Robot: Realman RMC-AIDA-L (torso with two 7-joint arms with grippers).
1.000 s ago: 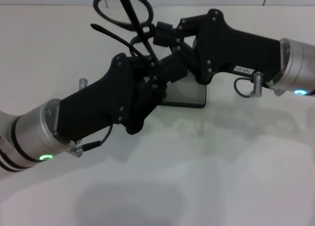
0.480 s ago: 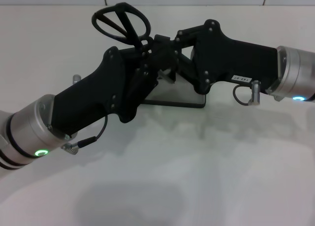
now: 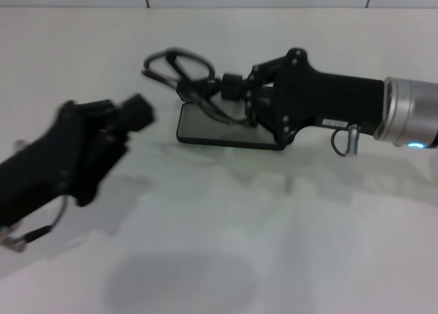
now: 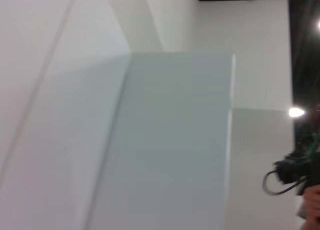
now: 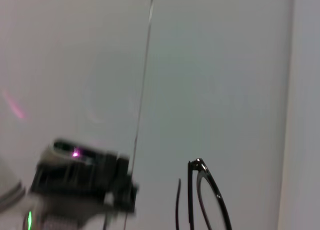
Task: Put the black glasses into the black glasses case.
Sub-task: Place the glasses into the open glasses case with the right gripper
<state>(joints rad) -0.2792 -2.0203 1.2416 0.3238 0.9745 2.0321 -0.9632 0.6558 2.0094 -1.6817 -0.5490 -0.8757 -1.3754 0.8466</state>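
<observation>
Right jaws (image 3: 222,94) around black glasses (image 3: 179,69)

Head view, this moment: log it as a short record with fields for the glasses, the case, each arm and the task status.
glasses: the black glasses are off the table, at the tip of the right tool, above the far left end of the case
case: the black glasses case lies flat on the white table, mostly under the right arm
right arm: reaches in from the right over the case
left arm: left tool is to the left of the case, apart from it
status: glasses not yet in the case
</observation>
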